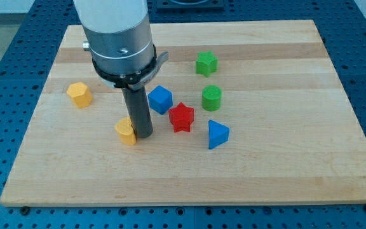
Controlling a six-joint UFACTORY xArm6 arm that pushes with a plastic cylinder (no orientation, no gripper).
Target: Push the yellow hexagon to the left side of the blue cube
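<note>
The yellow hexagon (79, 95) lies at the view's left on the wooden board (265, 172). The blue cube (160, 99) lies near the middle, well to the right of the hexagon. My tip (143, 135) rests on the board below and left of the blue cube. It touches the right side of a second yellow block (126, 131), a heart-like shape. The rod and its grey mount (122, 51) stand between the hexagon and the cube.
A red star block (182, 117) lies right of my tip. A blue triangular block (217, 134) lies lower right. A green cylinder (211, 97) and a green star-like block (206, 63) lie further right and up.
</note>
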